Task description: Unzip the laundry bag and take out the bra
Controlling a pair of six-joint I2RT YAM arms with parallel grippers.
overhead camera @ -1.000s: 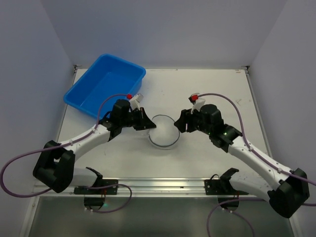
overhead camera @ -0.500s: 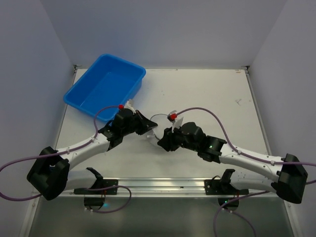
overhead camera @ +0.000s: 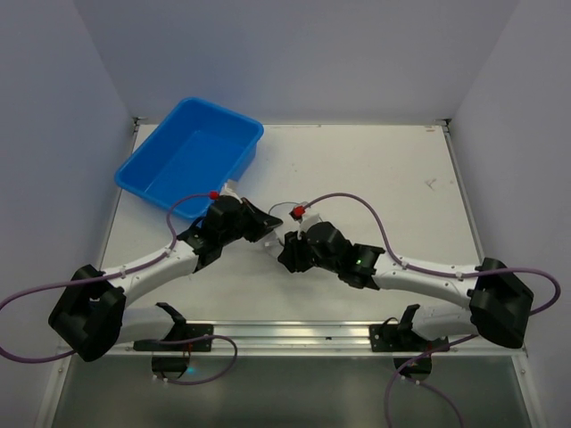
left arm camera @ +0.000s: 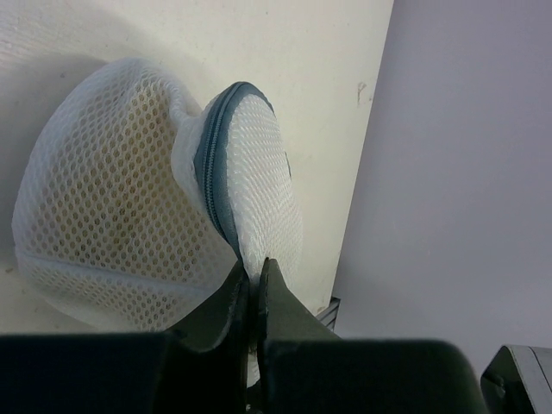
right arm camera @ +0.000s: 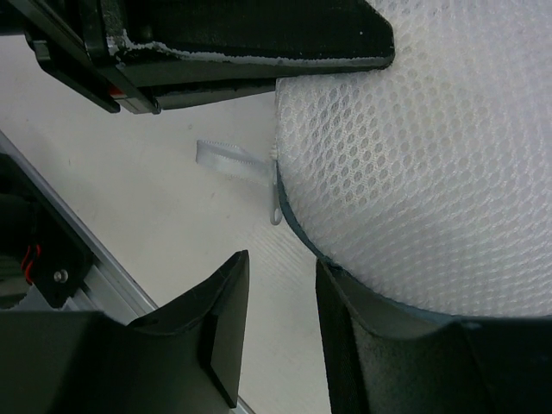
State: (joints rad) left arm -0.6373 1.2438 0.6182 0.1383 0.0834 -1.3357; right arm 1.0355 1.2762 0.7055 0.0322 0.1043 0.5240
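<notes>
White mesh fills part of both wrist views. The laundry bag (left arm camera: 129,198) sits mid-table between our arms, apparently zipped, with the bra (left arm camera: 116,211) only a yellowish tint inside. Our left gripper (left arm camera: 253,278) is clamped on the mesh beside the dark zipper band (left arm camera: 211,172). Our right gripper (right arm camera: 276,276) stands parted at the bag's right side, holding nothing — the zipper pull (right arm camera: 274,203) hangs just beyond its tips. We judge unzipping is barely begun — next, close on that pull and draw it round.

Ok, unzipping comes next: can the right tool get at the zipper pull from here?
Probably yes: the zipper pull hangs clear of the laundry bag just ahead of the open right tool, nothing between them.
</notes>
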